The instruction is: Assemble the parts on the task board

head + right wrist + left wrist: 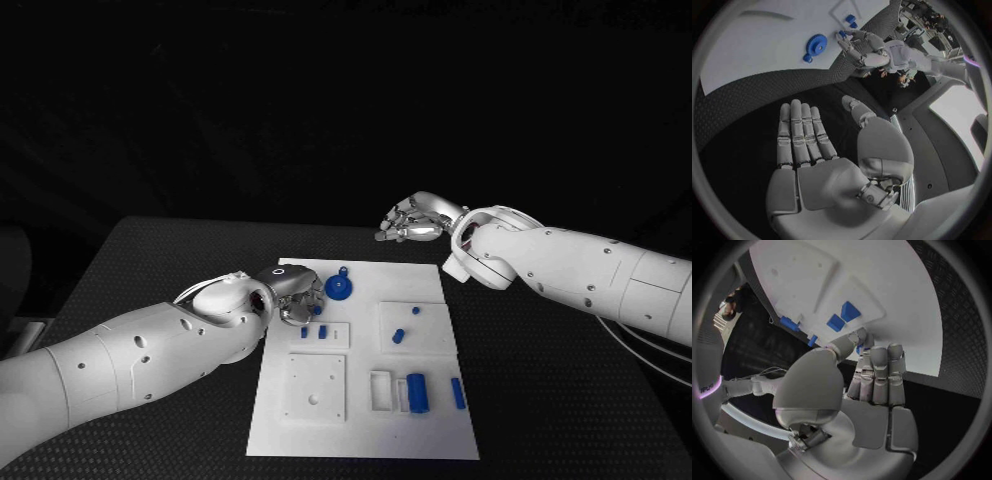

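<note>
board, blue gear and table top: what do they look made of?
Board: probably rigid plastic or painted sheet; flat matte white with crisp recesses and holes, no glare.
Blue gear: likely moulded or printed plastic; even saturated blue, dull surface, toothed rim clear in the right wrist view.
Table top: black textured mat or sheet, maybe rubber or embossed metal; a fine repeating raised pattern shows in the left wrist view.

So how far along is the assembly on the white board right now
Early, by the look of it. Blue parts lie loose on the task board: a blue gear and a blue cylinder. The left robot hand pinches a small blue part at the board's left edge. The right robot hand hovers open beyond the board.
</note>
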